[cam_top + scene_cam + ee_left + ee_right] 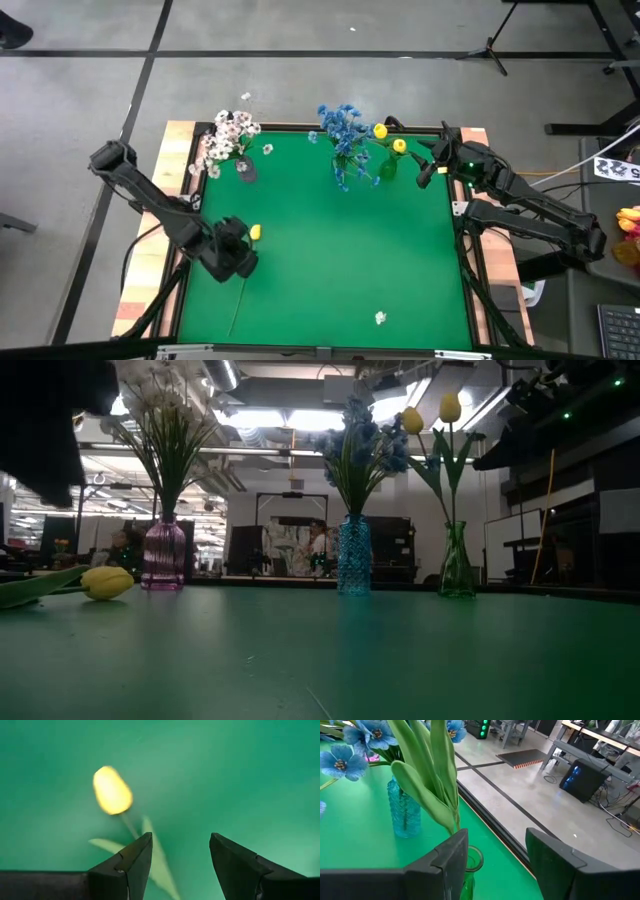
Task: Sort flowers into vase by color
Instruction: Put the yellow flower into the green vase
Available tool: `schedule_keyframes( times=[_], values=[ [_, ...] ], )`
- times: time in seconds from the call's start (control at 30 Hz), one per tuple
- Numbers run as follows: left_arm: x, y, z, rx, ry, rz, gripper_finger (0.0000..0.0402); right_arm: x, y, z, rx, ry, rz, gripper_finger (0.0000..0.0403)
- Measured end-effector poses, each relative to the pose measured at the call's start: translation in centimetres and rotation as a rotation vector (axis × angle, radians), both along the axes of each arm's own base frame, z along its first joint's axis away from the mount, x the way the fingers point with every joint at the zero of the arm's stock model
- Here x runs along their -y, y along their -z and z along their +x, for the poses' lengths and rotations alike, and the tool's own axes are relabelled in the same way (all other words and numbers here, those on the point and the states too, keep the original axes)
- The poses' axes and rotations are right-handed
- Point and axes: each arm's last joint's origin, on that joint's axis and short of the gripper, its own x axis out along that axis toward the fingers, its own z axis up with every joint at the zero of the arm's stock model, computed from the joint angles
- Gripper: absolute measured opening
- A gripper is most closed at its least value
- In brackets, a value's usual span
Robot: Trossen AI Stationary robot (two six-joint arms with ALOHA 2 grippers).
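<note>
While the left gripper [243,252] hangs spread over the yellow tulip [255,233] lying loose at the near left of the green surface [330,260], we see its stalk [237,300] trailing toward the near edge. We judge the stem light and springy with a soft bud, so we would pinch the stalk just below the bud [112,790], not the head. At the far right, the right gripper [430,165] waits with fingers apart beside the green vase [470,865] holding two yellow tulips.
</note>
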Motion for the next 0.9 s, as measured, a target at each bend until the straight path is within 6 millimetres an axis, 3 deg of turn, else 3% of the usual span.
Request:
schedule_keyframes(
  times=[0.23, 0.63, 0.73, 0.9],
  values=[
    [0.9, 3.7, 0.9, -0.183, -0.053, 0.049, 0.0194, 0.0, 0.0, 0.0, 0.0, 0.0, 0.0, 0.0198],
    [2.2, 7.6, 2.4, -0.229, -0.102, 0.079, 0.0193, 0.0, 0.0, 0.0, 0.001, -0.001, 0.001, 0.0198],
    [2.2, 8.0, 2.4, -0.249, -0.104, 0.097, 0.0176, 0.0, 0.0, 0.0, 0.002, -0.008, 0.003, 0.0198],
    [2.1, 7.9, 2.3, -0.261, -0.106, 0.1, 0.011, 0.0, 0.0, 0.0, 0.002, -0.008, 0.003, 0.0198]
  ],
)
